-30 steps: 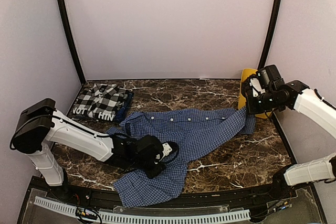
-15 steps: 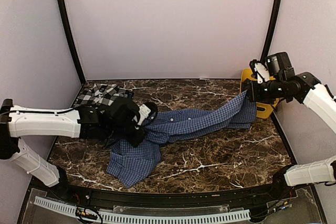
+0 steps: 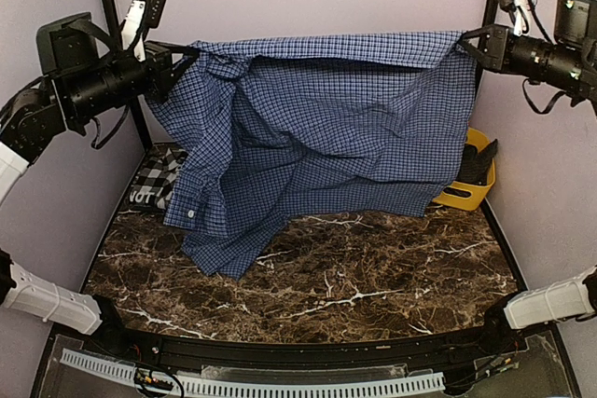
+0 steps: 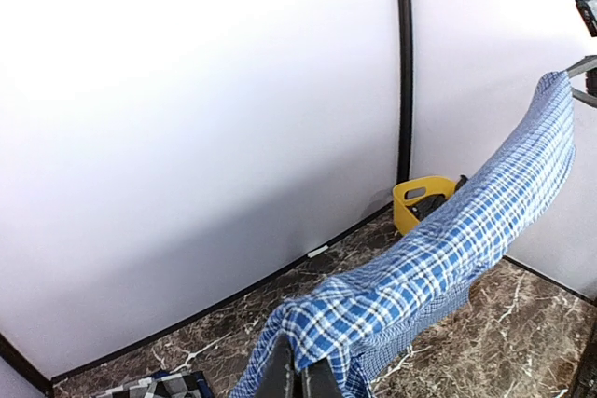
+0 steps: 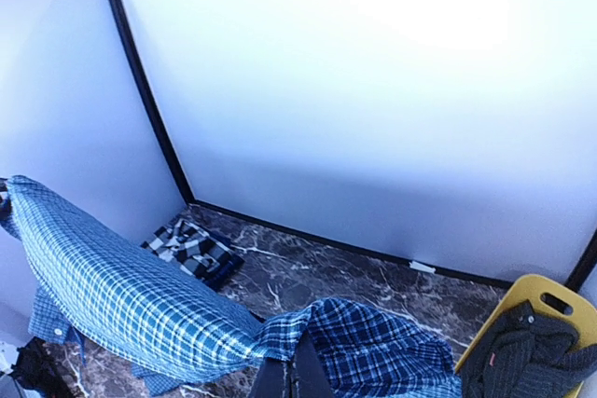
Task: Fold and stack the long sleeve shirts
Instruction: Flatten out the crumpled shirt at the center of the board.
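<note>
Left gripper [image 3: 180, 51] clamped on top edge of blue shirt [image 3: 326, 128], right gripper [image 3: 468, 39] pinching far end. Half a sec back it lay bunched low beside folded plaid shirt [image 3: 152, 181]. Now strung taut, hanging open above and right of plaid shirt. Looks ready to lay flat for folding.

Arms up high, wide apart; left fingers [image 3: 183, 51] and right fingers [image 3: 474, 37] clamped (on blue shirt [image 3: 345, 128]).

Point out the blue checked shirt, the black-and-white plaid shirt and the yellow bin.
blue checked shirt [image 3: 326, 128]: top external view, middle of the hanging panel.
black-and-white plaid shirt [image 5: 191, 247]: right wrist view, centre of the bundle on the table.
yellow bin [image 3: 459, 198]: top external view, its near wall.
</note>
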`<move>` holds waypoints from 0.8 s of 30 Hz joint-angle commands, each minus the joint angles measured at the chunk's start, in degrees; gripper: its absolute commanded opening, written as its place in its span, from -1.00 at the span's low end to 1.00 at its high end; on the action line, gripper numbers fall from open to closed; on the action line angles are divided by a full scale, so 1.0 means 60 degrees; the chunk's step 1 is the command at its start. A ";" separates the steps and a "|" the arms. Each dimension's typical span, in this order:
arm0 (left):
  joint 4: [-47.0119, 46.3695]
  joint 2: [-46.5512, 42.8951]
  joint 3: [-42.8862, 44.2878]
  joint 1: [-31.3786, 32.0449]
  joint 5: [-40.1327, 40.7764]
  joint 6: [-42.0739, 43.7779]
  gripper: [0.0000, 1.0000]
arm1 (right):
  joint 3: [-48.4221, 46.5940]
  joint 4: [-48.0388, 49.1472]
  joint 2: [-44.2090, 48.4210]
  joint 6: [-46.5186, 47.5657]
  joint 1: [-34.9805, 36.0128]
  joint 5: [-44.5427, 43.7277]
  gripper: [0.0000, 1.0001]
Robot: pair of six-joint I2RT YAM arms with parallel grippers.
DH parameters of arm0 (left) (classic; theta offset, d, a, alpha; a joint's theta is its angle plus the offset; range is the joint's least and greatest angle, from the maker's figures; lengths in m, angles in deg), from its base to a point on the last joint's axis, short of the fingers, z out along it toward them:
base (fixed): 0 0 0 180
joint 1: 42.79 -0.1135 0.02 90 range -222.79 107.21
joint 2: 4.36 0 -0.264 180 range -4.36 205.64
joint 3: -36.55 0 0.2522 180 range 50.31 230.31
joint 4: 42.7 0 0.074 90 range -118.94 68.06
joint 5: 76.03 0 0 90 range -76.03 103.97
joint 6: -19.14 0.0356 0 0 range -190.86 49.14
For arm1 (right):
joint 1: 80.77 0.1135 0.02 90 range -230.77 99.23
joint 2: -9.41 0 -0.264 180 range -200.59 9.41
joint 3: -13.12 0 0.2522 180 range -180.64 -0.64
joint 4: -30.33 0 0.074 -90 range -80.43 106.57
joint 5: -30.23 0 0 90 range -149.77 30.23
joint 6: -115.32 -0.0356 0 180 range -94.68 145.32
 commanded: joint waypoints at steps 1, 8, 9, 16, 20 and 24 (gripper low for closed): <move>0.0810 -0.0851 0.0300 0.0006 -0.1272 0.0166 -1.00 | -0.0819 -0.0751 0.0551 -0.0030 -0.0003 0.1361 -1.00; 0.0986 -0.2005 0.1042 0.0006 -0.3537 -0.0599 -1.00 | -0.1983 -0.1838 0.0969 -0.0738 -0.0013 0.3609 -1.00; 0.1232 -0.2010 0.1261 0.0006 -0.3606 -0.0746 -1.00 | -0.2105 -0.1923 0.1024 -0.0823 -0.0006 0.3714 -1.00; 0.1339 -0.2122 0.1826 0.0006 -0.4524 -0.1025 -1.00 | -0.2030 -0.1876 0.1300 -0.1275 -0.0008 0.3908 -1.00; 0.1232 -0.1851 0.2143 0.0006 -0.3893 -0.1024 -1.00 | -0.1668 -0.1771 0.1255 -0.1197 -0.0001 0.3209 -1.00; 0.1520 -0.1010 0.2271 0.0006 -0.1786 -0.0739 -1.00 | -0.0694 -0.1656 0.1079 -0.1095 -0.0006 0.1280 -1.00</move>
